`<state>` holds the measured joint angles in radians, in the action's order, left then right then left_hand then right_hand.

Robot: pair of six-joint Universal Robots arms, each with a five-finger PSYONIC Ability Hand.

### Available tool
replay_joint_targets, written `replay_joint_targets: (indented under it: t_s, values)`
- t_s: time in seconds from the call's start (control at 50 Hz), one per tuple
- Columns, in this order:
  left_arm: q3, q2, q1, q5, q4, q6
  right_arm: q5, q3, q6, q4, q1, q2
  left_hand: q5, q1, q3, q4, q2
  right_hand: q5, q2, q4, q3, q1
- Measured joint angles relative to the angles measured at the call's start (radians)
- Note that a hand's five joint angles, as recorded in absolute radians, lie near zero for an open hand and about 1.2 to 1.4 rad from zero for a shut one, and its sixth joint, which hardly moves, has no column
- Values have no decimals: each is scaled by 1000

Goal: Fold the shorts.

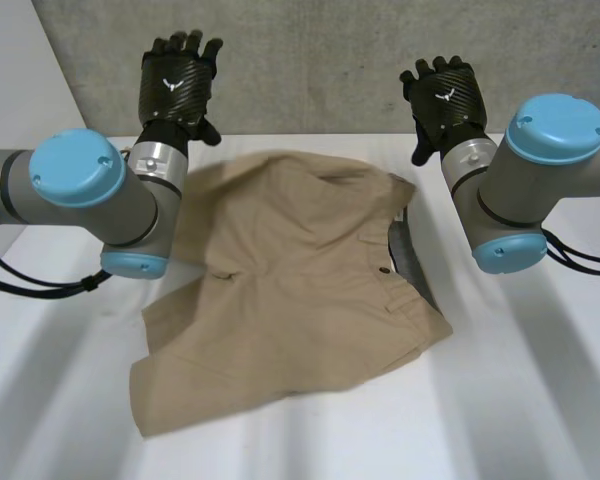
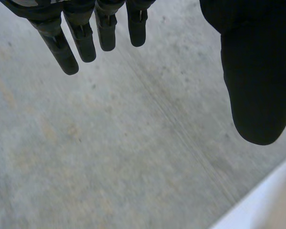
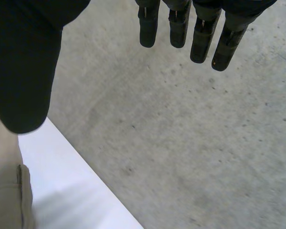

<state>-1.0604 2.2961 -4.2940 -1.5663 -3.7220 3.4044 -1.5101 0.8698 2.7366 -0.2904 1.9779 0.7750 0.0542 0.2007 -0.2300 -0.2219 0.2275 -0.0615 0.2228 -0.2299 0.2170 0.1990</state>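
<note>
Tan shorts lie spread on the white table, waistband toward the right with a button showing, legs toward the left. My left hand is raised above the table's far edge, left of the shorts, fingers straight and holding nothing. My right hand is raised at the far right of the shorts, fingers straight and empty as well. A strip of the tan shorts shows beside the right thumb.
A grey concrete wall stands behind the table's far edge. A pale panel closes the left side. White table surface lies bare in front of and to the right of the shorts.
</note>
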Motion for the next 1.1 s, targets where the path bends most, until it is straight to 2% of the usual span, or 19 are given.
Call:
replay_joint_targets:
  t_s: [0.06, 0.2, 0.22, 0.32, 0.48, 0.56, 0.6, 0.62, 0.82, 0.98, 1.1]
  values:
    - [-27, -7, 11, -7, -90, 9, -57, -41, -49, 42, 7, -9, -10, -2, 24, 22, -31, 4, -9, 4, -8, -2]
    - [-104, -70, 13, -12, -91, 16, -86, 3, -64, 97, 11, 51, -10, -2, 24, 22, -32, 4, -9, 4, -8, -2]
    - [-156, -112, 9, -13, -71, 18, -83, 48, -65, 127, 12, 94, -10, -2, 24, 22, -32, 4, -9, 4, -8, -2]
    - [-277, -212, 2, -13, -9, 18, -51, 172, -63, 196, 10, 199, -10, -2, 24, 22, -32, 4, -9, 4, -8, -2]
    - [-563, -466, -9, -47, 178, 17, 38, 457, -58, 322, -3, 398, -10, -2, 24, 22, -32, 4, -9, 4, -7, -2]
    - [-671, -578, -11, -89, 265, 13, 84, 563, -59, 349, -6, 445, -10, -2, 24, 22, -32, -93, 107, -105, 116, 87]
    - [-671, -578, -11, -89, 265, 13, 84, 563, -59, 349, -6, 445, -10, -2, 24, 22, -32, -93, 107, -105, 116, 87]
    - [-740, -649, -9, -117, 326, 10, 118, 636, -61, 356, -9, 469, -10, -2, 24, 22, -32, -163, 184, -181, 196, 153]
    - [-954, -786, 14, -178, 476, -24, 223, 847, -74, 267, -62, 485, -10, -2, 24, 22, -32, -244, 276, -272, 283, 229]
    - [-1044, -788, 56, -183, 480, -52, 255, 910, -123, 144, -93, 441, -10, -2, 24, 22, -32, -285, 321, -312, 327, 264]
    - [-1068, -771, 65, -182, 476, -54, 257, 904, -174, 118, -113, 391, -10, -2, 24, 22, -32, -332, 365, -363, 376, 306]
